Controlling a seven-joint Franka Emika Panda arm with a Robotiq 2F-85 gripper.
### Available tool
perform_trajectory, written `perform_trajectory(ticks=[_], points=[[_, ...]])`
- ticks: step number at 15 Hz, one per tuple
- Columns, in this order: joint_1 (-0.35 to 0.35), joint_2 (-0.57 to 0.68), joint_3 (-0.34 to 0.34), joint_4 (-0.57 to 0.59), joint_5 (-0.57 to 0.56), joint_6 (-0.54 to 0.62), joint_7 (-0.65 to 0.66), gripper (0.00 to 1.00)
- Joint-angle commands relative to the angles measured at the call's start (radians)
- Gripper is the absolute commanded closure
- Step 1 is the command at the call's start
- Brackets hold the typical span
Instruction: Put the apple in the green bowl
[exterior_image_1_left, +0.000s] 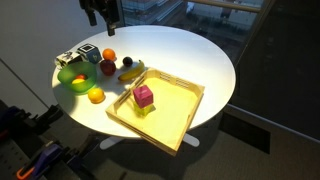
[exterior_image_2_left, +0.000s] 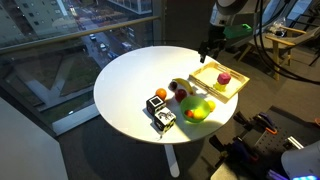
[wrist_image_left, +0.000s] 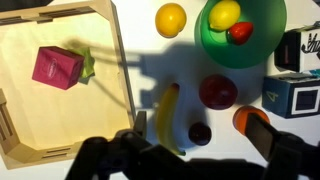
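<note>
The apple (wrist_image_left: 218, 92) is a dark red round fruit lying on the white table just below the green bowl (wrist_image_left: 215, 50) in the wrist view. It also shows in both exterior views (exterior_image_1_left: 107, 68) (exterior_image_2_left: 182, 95), beside the bowl (exterior_image_1_left: 65, 82) (exterior_image_2_left: 205, 103). A yellow fruit and a small red thing lie in the bowl. My gripper (wrist_image_left: 199, 125) hangs open high above the table with nothing between its fingers (wrist_image_left: 262, 130). Seen from the wrist, the apple lies a little ahead of the fingertips. In the exterior views the gripper (exterior_image_1_left: 100, 12) (exterior_image_2_left: 210, 45) is well above the table.
A wooden tray (wrist_image_left: 20, 140) holds a pink cube (wrist_image_left: 57, 67). A banana (wrist_image_left: 167, 118), a dark purple fruit (wrist_image_left: 200, 135) and an orange (wrist_image_left: 248, 118) crowd the apple. Another orange fruit (wrist_image_left: 171, 19) sits beside the bowl. A black and white box (wrist_image_left: 295, 95) stands at the edge.
</note>
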Motion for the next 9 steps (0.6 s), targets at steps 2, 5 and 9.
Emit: perform_trajectory(ticks=[2, 5, 9], points=[[0.018, 0.05, 0.022, 0.043, -0.018, 0.005, 0.105, 0.0], [0.032, 0.077, 0.033, 0.055, -0.022, 0.005, 0.131, 0.0], [0.044, 0.108, 0.047, 0.064, -0.028, -0.003, 0.102, 0.0]])
